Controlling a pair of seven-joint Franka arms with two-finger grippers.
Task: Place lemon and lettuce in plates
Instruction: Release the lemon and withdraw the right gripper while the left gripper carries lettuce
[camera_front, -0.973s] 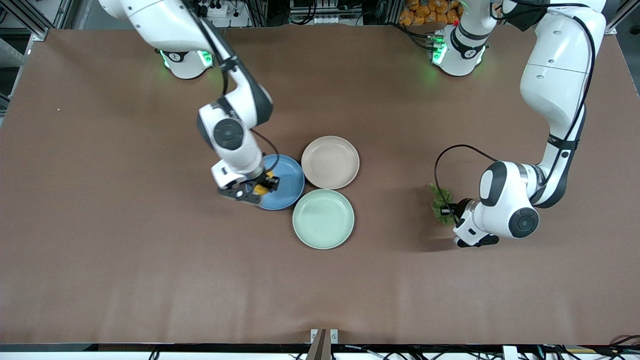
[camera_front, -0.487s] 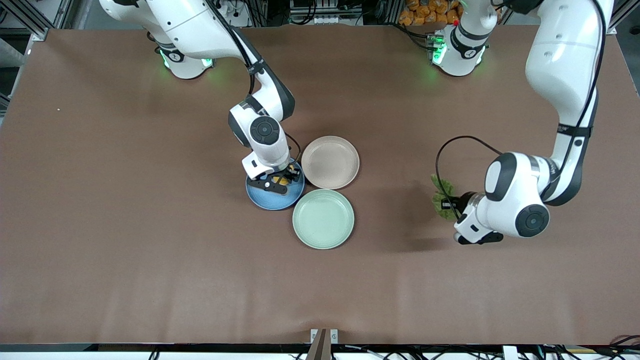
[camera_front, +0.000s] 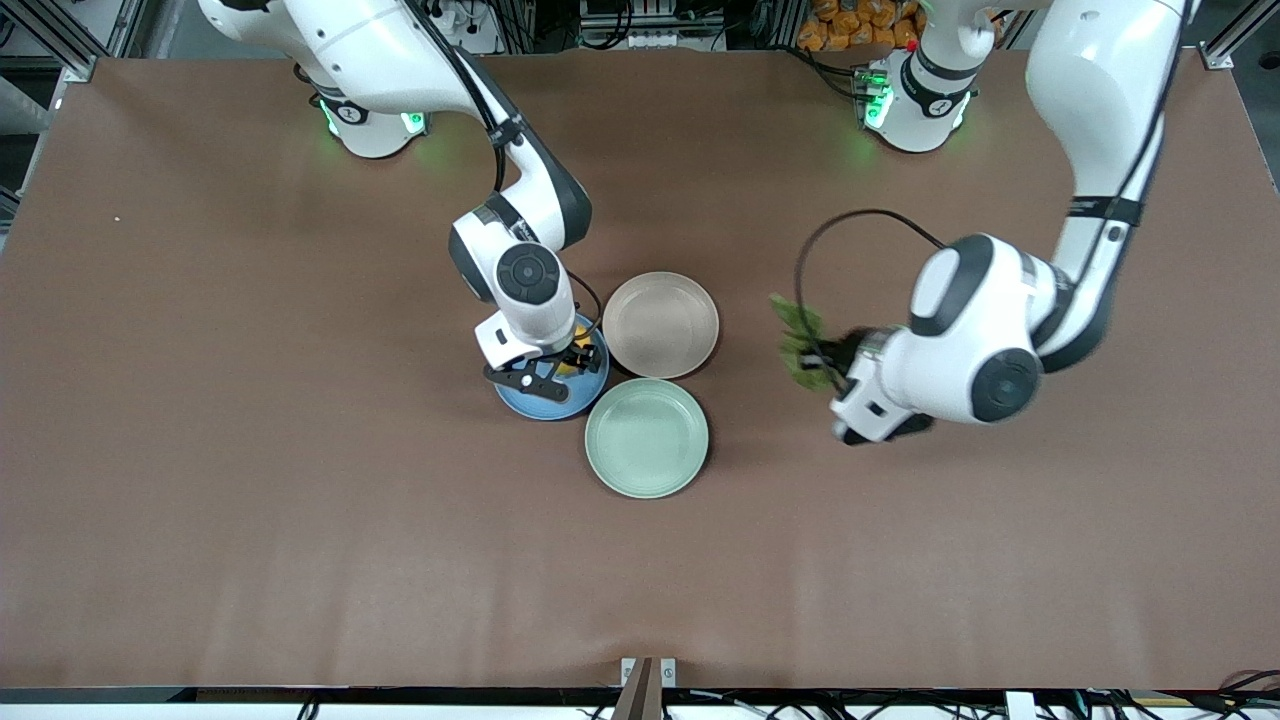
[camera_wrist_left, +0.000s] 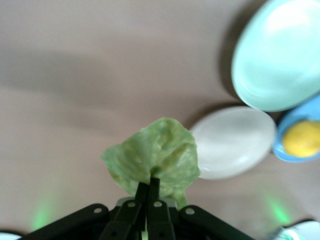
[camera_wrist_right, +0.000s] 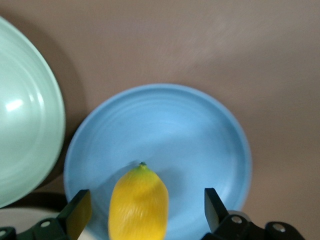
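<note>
The yellow lemon (camera_wrist_right: 138, 205) lies in the blue plate (camera_wrist_right: 165, 125), also seen in the front view (camera_front: 568, 362). My right gripper (camera_wrist_right: 146, 205) is open just over the blue plate (camera_front: 545, 402), its fingers standing apart on either side of the lemon. My left gripper (camera_front: 830, 365) is shut on the green lettuce (camera_front: 800, 338) and holds it up over bare table, beside the beige-pink plate (camera_front: 660, 325) toward the left arm's end. In the left wrist view the lettuce (camera_wrist_left: 152, 160) hangs from the shut left gripper (camera_wrist_left: 151, 185), with the beige plate (camera_wrist_left: 235, 142) beside it.
A pale mint-green plate (camera_front: 647, 437) touches the blue and beige plates, nearer to the front camera. It also shows in the right wrist view (camera_wrist_right: 25, 120) and the left wrist view (camera_wrist_left: 277, 55). Brown table surrounds the plates.
My right gripper moved over the blue plate, opened and let the lemon go into it. My left gripper lifted the lettuce and carried it toward the beige plate.
</note>
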